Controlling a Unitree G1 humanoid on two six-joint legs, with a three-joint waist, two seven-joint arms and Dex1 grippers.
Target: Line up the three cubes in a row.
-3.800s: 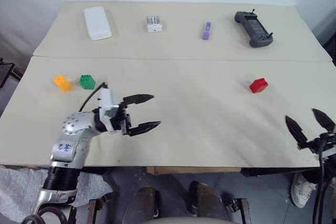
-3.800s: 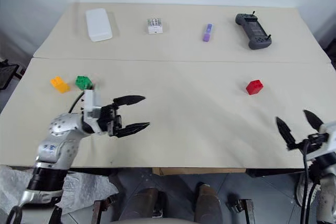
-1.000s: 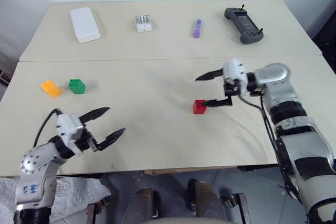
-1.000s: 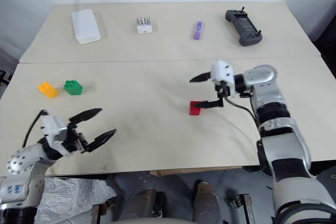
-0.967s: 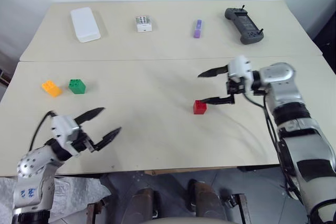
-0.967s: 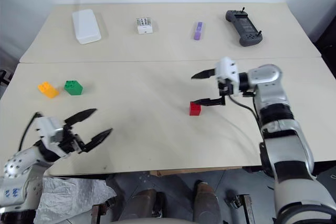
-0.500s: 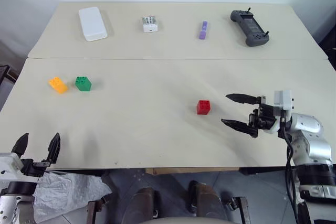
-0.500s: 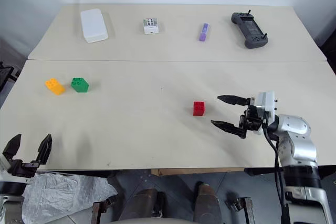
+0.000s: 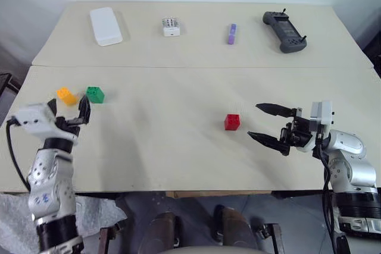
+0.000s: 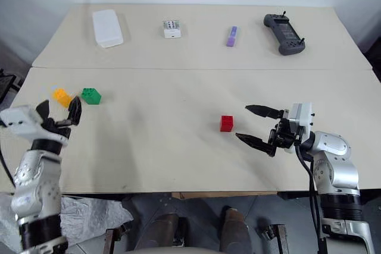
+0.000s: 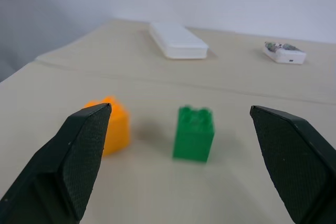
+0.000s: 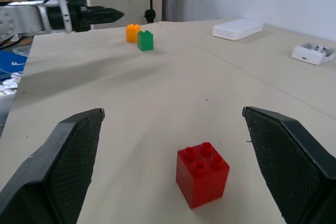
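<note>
From the head views, the orange-yellow brick and green brick sat close together at the table's left; the red brick lay apart, mid-right. In the left wrist view, the left gripper gaped wide before both bricks. In the right wrist view, the right gripper stood spread, empty, facing the red brick.

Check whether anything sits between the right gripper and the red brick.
Nothing visible does. The right gripper is open and faces the red brick across bare table.
</note>
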